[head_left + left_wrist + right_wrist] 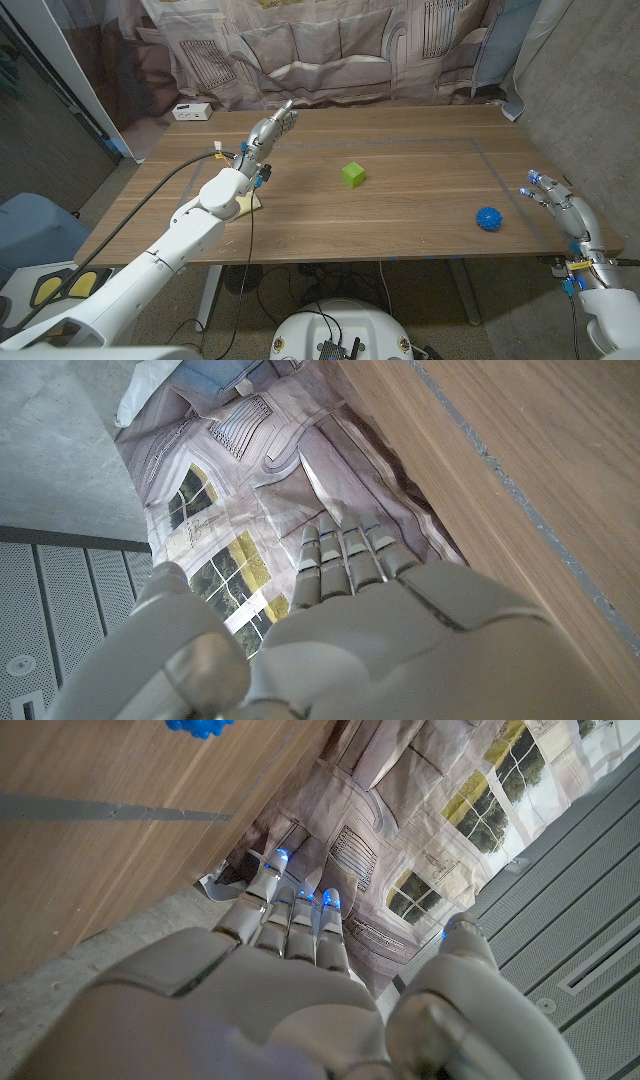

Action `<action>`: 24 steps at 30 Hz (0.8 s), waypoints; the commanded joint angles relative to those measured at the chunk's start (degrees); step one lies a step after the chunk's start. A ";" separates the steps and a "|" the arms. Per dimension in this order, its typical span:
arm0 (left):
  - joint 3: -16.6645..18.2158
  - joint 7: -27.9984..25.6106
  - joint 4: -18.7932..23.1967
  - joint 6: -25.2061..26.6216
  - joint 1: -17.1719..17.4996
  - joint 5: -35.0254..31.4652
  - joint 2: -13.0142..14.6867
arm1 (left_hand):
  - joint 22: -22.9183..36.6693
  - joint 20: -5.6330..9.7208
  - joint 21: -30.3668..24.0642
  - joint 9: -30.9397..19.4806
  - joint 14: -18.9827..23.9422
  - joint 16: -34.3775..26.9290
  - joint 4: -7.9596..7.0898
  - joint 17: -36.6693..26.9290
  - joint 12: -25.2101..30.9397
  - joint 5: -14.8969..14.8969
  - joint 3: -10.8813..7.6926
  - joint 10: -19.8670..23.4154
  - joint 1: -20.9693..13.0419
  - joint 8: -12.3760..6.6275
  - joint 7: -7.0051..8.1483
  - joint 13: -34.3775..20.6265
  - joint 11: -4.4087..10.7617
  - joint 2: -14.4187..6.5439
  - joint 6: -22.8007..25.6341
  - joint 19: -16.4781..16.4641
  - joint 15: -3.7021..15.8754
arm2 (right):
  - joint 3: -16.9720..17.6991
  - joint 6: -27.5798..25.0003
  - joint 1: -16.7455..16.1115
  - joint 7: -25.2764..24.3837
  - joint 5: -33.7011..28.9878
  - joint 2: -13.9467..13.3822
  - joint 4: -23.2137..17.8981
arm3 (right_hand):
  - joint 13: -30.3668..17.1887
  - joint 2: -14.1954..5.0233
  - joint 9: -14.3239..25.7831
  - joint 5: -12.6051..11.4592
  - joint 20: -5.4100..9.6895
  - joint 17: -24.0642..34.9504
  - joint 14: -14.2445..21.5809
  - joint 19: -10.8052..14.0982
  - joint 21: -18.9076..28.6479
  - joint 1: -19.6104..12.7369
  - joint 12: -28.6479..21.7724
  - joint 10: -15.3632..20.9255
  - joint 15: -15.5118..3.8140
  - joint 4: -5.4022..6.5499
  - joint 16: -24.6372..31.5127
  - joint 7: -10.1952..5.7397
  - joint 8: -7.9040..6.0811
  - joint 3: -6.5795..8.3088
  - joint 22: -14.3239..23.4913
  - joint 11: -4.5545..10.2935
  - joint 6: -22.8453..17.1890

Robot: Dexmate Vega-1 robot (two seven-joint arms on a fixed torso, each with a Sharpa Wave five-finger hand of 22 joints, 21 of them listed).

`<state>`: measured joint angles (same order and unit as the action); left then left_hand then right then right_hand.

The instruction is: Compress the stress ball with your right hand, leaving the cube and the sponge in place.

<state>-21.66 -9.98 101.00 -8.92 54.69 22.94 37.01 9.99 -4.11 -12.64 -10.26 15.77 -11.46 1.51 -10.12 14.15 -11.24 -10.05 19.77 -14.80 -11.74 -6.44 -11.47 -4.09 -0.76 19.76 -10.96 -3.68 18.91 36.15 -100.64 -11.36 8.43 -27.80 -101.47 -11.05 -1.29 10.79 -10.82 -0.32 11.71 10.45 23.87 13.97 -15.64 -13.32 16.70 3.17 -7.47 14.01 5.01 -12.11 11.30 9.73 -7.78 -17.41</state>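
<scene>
While the blue stress ball (487, 218) sits untouched at lower right, right hand (556, 203) hovers beside it, fingers spread; left hand (270, 130) fingers straight, pressed together, empty.

Count on worktop (400, 215): one blue spiky stress ball (487, 218) at 4 o'clock, one green cube (352, 175) near centre, one pale sponge (248, 204) at 8 o'clock partly under the left arm, one white box (192, 111) at 10 o'clock; two robot hands, left (271, 130) and right (553, 197).
</scene>
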 commanded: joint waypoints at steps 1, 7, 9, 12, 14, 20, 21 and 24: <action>-0.16 0.05 0.32 0.32 -0.32 -0.37 0.09 | 0.25 0.02 0.28 -0.19 0.56 0.11 0.30 -0.21 -0.27 0.17 -0.26 0.51 -0.07 0.23 0.19 -0.01 -0.21 -0.32 0.50 -0.29 -0.01 | 2.22 -3.07 -0.77 -5.20 -10.21 1.99 -1.96 | -0.30 0.18 0.14 0.12 0.13 0.14 0.30 0.50 -0.15 -0.60 0.05 0.24 -0.16 -0.29 0.02 -0.26 -0.26 0.03 0.09 0.43 -0.43; -0.47 0.43 -0.18 0.46 -0.93 -0.30 -0.17 | 0.25 -0.01 0.34 -0.19 0.61 0.14 0.33 -0.21 -0.32 0.17 -0.25 0.54 -0.07 0.26 0.11 -0.02 -0.11 -0.34 0.56 -0.31 0.00 | 2.76 -4.22 -0.98 -6.02 -12.22 2.24 -2.84 | -0.30 0.26 0.15 0.12 0.12 0.13 0.35 0.60 -0.22 -0.66 0.12 0.21 -0.14 -0.33 -0.03 -0.37 -0.18 -0.01 0.09 0.41 -0.37; -0.52 0.49 -0.35 0.38 -1.03 -0.27 -0.27 | 0.25 -0.02 0.37 -0.19 0.64 0.15 0.35 -0.21 -0.36 0.17 -0.24 0.52 -0.07 0.28 0.17 -0.02 -0.26 -0.35 0.56 -0.31 -0.01 | 2.98 -4.77 -1.05 -6.48 -13.35 2.33 -3.22 | -0.31 0.27 0.15 0.11 0.11 0.13 0.33 0.60 -0.25 -0.67 0.14 0.21 -0.12 -0.33 -0.05 -0.37 -0.16 -0.02 0.09 0.43 -0.34; -0.59 0.42 -0.42 0.51 -1.11 -0.39 -0.29 | 0.25 -0.04 0.41 -0.19 0.66 0.16 0.37 -0.21 -0.34 0.17 -0.24 0.66 -0.08 0.31 0.15 -0.02 -0.06 -0.36 0.54 -0.30 -0.02 | 3.13 -5.61 -1.17 -6.89 -14.28 2.49 -3.83 | -0.31 0.30 0.15 0.10 0.09 0.13 0.31 0.59 -0.32 -0.71 0.19 0.18 -0.12 -0.35 -0.10 -0.39 -0.09 -0.04 0.09 0.53 -0.25; -0.62 0.12 -0.37 0.71 -1.12 -0.61 -0.29 | 0.25 0.00 0.42 -0.19 0.64 0.19 0.38 -0.21 -0.37 0.18 -0.24 0.64 -0.08 0.28 0.10 -0.02 -0.04 -0.37 0.65 -0.33 -0.02 | 3.18 -6.00 -1.20 -7.06 -14.73 2.52 -4.08 | -0.32 0.33 0.17 0.08 -0.01 0.13 0.31 0.50 -0.48 -0.76 0.30 0.08 -0.09 -0.38 -0.17 -0.85 -0.22 -0.06 0.10 0.64 -0.68; -0.72 -0.52 -0.43 1.03 -1.05 -1.15 -0.35 | 0.25 -0.03 0.48 -0.19 0.64 0.23 0.42 -0.21 -0.44 0.18 -0.22 0.62 -0.08 0.36 0.21 -0.02 0.01 -0.38 0.56 -0.36 0.01 | 3.10 -6.90 -1.02 -8.02 -16.80 2.62 -4.53 | -0.35 0.26 0.28 0.02 -0.25 0.14 0.18 0.26 -0.90 -0.96 0.61 -0.32 -0.11 -0.42 -0.40 -2.51 0.10 -0.06 0.11 0.63 -0.12; -0.74 -0.54 -0.56 0.95 -1.05 -1.13 -0.43 | 0.25 -0.03 0.49 -0.19 0.63 0.24 0.43 -0.22 -0.45 0.18 -0.22 0.62 -0.07 0.37 0.22 -0.03 0.00 -0.38 0.58 -0.35 0.01 | 3.08 -7.05 -1.04 -7.92 -16.77 2.53 -4.61 | -0.36 0.23 0.29 0.00 -0.22 0.13 0.10 0.33 -0.92 -1.05 0.66 -0.39 -0.17 -0.45 -0.46 -2.53 0.21 -0.03 0.11 0.77 0.13; -0.82 -0.41 -1.00 0.68 -1.17 -1.11 -0.60 | 0.25 -0.02 0.51 -0.19 0.65 0.25 0.44 -0.22 -0.48 0.19 -0.21 0.62 -0.07 0.35 0.18 -0.03 -0.03 -0.39 0.65 -0.36 0.01 | 3.05 -7.40 -1.03 -7.85 -17.04 2.25 -4.78 | -0.39 0.02 0.34 -0.05 -0.18 0.08 -0.34 0.35 -1.15 -1.65 1.27 -1.74 -0.22 -0.68 -0.80 -2.33 0.45 0.20 0.12 0.92 0.68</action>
<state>-22.23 -10.01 100.72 -8.15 53.74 22.21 36.75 9.98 -4.11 -12.21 -10.26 15.77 -11.22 1.51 -10.29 13.68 -11.24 -10.05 19.87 -14.80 -11.47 -6.13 -11.48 -4.20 -0.76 20.07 -10.95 -3.68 21.71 30.53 -101.64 -18.17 -5.84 -25.52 -105.13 -11.35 -1.00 10.79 -10.81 -0.32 11.72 10.44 23.86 13.29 -15.97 -12.61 15.92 3.16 -7.58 13.74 2.74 -11.86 11.18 9.73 -7.00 -17.18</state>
